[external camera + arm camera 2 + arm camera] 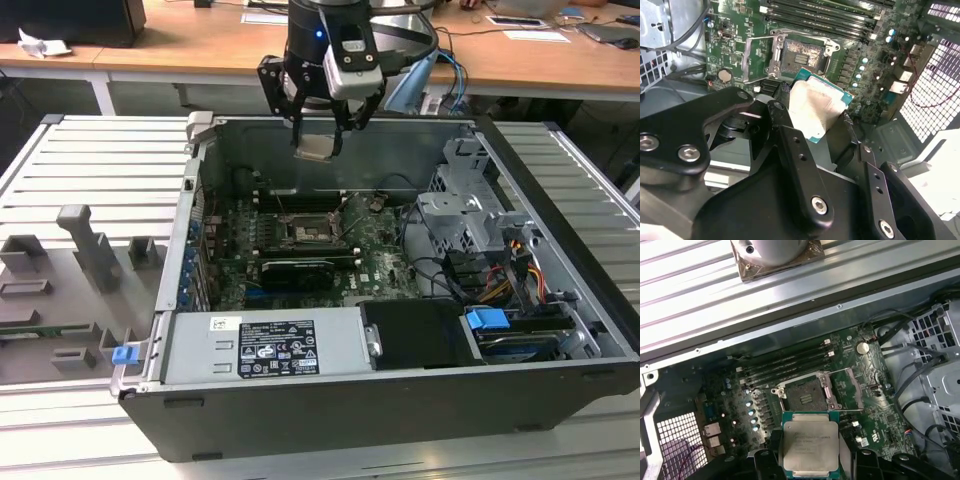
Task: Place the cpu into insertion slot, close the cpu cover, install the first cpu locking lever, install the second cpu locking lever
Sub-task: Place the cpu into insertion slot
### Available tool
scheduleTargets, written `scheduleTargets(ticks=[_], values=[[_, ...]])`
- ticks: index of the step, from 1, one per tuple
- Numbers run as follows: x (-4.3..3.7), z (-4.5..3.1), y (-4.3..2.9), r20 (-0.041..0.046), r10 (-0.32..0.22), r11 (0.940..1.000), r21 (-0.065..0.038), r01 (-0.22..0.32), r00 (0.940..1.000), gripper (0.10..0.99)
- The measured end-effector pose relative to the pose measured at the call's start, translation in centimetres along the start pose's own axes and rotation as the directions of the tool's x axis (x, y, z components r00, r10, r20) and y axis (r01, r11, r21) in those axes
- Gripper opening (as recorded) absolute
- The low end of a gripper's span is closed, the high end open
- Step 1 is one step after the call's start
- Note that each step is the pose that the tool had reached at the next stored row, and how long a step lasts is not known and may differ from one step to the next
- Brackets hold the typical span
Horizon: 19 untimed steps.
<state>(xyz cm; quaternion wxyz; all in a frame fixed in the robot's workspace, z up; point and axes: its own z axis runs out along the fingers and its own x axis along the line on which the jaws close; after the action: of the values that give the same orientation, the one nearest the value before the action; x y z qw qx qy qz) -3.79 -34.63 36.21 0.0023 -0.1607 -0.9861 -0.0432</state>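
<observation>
My gripper (320,142) hangs over the open computer case, shut on the cpu (318,148), a small flat square chip held level between the two black fingers. The first wrist view shows the cpu's (810,444) silver-grey top between the gripper (811,456) fingers. Its pale underside (815,107) with a green edge faces the second wrist camera. The insertion slot (303,232) lies below on the green board, some way under the chip, and its black recess (805,394) is bare. The cpu cover (847,387) stands swung open beside the slot (801,54), a thin silvery frame (757,57).
Long black memory slots (785,367) run beside the socket. A black finned card (297,270) lies in front of it, then a grey power supply box (265,345). A metal drive cage (470,215) with cables is at the exterior view's right. Grey fixtures (90,250) stand outside the case.
</observation>
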Motion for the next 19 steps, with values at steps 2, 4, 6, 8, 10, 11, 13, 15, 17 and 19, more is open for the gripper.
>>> scheduleTargets(ticks=[2, 4, 6, 8, 10, 11, 13, 15, 17, 19], values=[[0.00, 0.01, 0.00, 0.0012, 0.014, 0.9999, 0.000, -0.014, 0.9999, 0.533], [0.00, 0.03, 0.00, 0.0022, 0.026, 0.9997, -0.001, -0.026, 0.9997, 0.533], [0.00, 0.11, -0.01, 0.0028, 0.034, 0.9994, -0.001, -0.034, 0.9994, 0.533], [0.00, 0.17, -0.01, 0.0028, 0.034, 0.9994, -0.001, -0.034, 0.9994, 0.533], [0.00, 0.20, -0.02, 0.0028, 0.034, 0.9994, 0.000, -0.034, 0.9994, 0.533], [0.00, 0.22, -0.02, 0.0026, 0.034, 0.9994, -0.001, -0.034, 0.9994, 0.533], [0.00, 0.24, -0.02, 0.0028, 0.038, 0.9993, -0.001, -0.038, 0.9993, 0.533], [-0.01, 0.25, -0.02, 0.0033, 0.043, 0.9991, -0.001, -0.043, 0.9991, 0.533], [0.00, 0.25, -0.02, 0.0040, 0.051, 0.9987, -0.001, -0.051, 0.9987, 0.533], [0.00, 0.27, -0.02, 0.0046, 0.058, 0.9983, -0.001, -0.058, 0.9983, 0.533]])
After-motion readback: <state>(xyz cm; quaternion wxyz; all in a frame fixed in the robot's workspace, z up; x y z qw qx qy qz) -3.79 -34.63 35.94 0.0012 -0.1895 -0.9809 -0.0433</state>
